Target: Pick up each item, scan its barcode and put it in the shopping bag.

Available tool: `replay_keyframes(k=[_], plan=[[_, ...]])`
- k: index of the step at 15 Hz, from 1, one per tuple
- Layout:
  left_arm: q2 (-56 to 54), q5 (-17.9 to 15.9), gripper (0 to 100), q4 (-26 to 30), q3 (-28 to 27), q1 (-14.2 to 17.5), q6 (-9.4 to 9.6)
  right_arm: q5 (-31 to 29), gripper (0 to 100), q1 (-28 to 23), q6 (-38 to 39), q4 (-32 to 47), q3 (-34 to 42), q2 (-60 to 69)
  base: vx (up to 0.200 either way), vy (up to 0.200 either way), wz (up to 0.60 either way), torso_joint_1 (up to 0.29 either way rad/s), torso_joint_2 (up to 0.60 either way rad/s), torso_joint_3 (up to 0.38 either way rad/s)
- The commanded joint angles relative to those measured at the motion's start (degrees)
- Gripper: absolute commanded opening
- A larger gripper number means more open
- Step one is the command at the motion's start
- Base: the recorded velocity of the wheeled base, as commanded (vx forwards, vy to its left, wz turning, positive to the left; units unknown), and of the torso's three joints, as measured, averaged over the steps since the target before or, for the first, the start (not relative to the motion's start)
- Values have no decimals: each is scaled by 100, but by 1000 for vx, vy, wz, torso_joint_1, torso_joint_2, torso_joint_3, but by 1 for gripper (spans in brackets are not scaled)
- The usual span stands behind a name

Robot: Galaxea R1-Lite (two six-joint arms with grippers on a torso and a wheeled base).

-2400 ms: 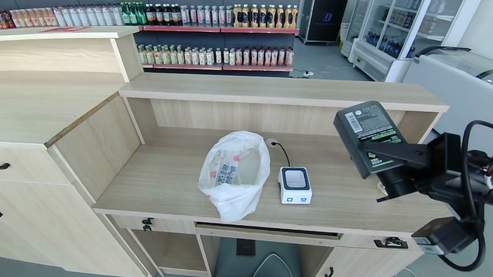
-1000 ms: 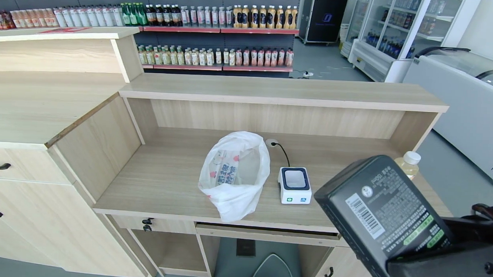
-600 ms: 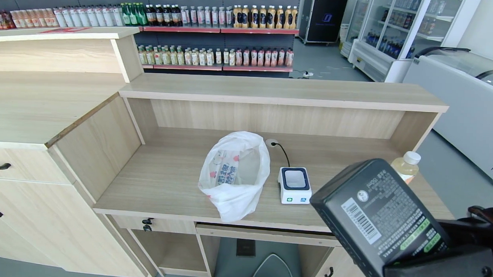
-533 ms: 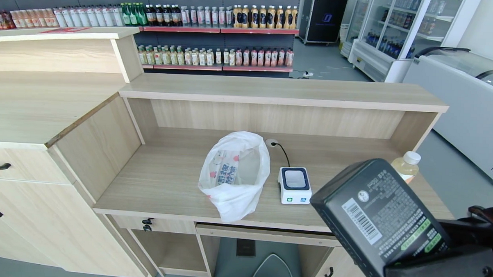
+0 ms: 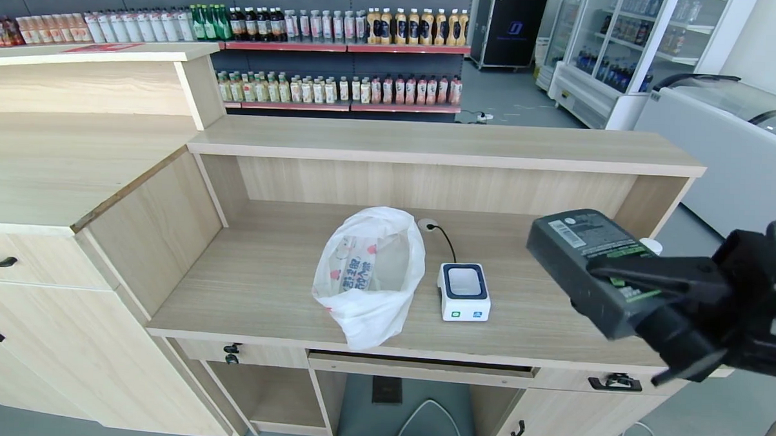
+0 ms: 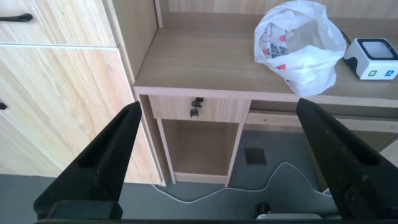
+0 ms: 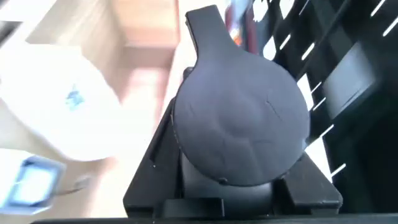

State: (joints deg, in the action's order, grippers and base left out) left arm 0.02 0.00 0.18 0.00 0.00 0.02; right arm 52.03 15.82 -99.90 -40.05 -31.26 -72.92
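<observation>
My right gripper [image 5: 603, 291] is shut on a dark rectangular package [image 5: 577, 250] with a white barcode label on its upward face. It hangs above the right end of the wooden counter [image 5: 263, 284], to the right of the scanner. In the right wrist view the package's rounded dark end [image 7: 242, 124] sits close to the camera. The white shopping bag [image 5: 370, 275] stands open at mid-counter, with the small white scanner [image 5: 464, 290] just right of it. My left gripper [image 6: 217, 162] is open and raised, in front of the counter's left drawer, holding nothing.
A bottle's white cap [image 5: 652, 243] peeks out behind the package at the counter's right end. The scanner's cable [image 5: 444, 240] runs back to a hole. A raised ledge [image 5: 442, 142] walls the counter's back, and a taller cabinet [image 5: 73, 168] stands on the left.
The right gripper has carried the package away from the camera over the counter's right end, tilting it flatter. It now covers most of the bottle.
</observation>
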Motion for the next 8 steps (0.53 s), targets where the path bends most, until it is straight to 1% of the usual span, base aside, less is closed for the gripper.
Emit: replay_keyframes(k=[1, 2, 3, 4, 6, 8], plan=[[-2, 0, 100, -1, 0, 0, -2, -1081, 0, -1793, 2414, 454, 155, 103, 0, 0, 0, 0, 0, 0], [-2, 0, 100, -1, 0, 0, -2, -1090, 0, -2338, 2862, 568, 164, 50, 0, 0, 0, 0, 0, 0], [-2, 0, 100, -1, 0, 0, -2, -1081, 0, -2681, 3056, 805, 164, 50, 0, 0, 0, 0, 0, 0], [-2, 0, 100, -1, 0, 0, -2, -1090, 0, -2901, 3152, 964, 129, 112, 0, 0, 0, 0, 0, 0], [-2, 0, 100, -1, 0, 0, -2, -1072, 0, -3235, 3539, 972, 129, 121, 0, 0, 0, 0, 0, 0], [-2, 0, 100, -1, 0, 0, -2, -1046, 0, -3235, 3838, 981, 120, 103, 0, 0, 0, 0, 0, 0]])
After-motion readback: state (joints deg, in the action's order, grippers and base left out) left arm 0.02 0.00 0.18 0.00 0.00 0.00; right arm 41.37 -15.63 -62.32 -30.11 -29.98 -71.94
